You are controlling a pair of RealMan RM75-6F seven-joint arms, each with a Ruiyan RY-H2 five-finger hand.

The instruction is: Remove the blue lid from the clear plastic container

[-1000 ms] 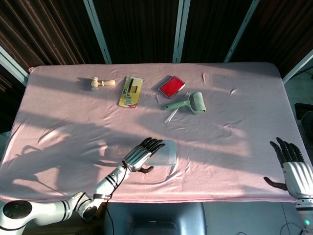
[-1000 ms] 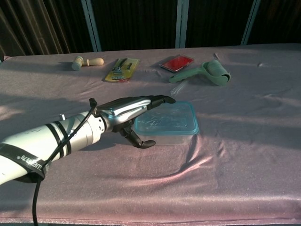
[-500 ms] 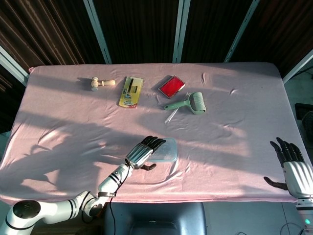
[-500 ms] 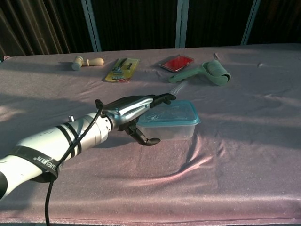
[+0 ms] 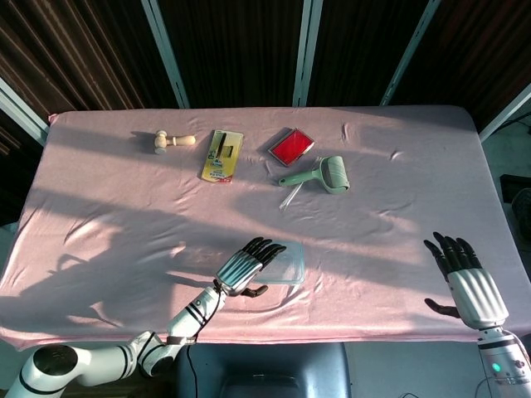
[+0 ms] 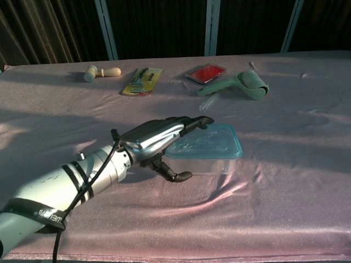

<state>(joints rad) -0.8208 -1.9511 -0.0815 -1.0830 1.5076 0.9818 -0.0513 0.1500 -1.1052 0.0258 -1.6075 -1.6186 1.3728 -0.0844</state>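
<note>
Since the container [image 6: 204, 156] sits at the near middle of the table [image 5: 398, 174], directly under and just ahead of the left hand [image 6: 159, 139], that hand is clearly the nearer one; the right hand [image 5: 469, 282] hangs well apart at the table's right edge, fingers spread, holding nothing. The blue lid [image 6: 207, 143] is on the tub, looks seated all round, not yet lifted. The tub's long axis runs left-right across the table, and the left arm comes in from the near left, so the fingers [image 6: 192, 121] reach over the lid's left end while the thumb [image 6: 176, 175] hooks low beside the tub's near-left wall. Fingers lie fairly straight and flat over the lid, thumb apart below; between them they grip the tub, which moves with the hand. My read: the next move needs a fingertip under the lid's rim at that left corner, likely with the tub held down, or the whole box lifts. Tub contents: clear walls, nothing visible inside from either view.
</note>
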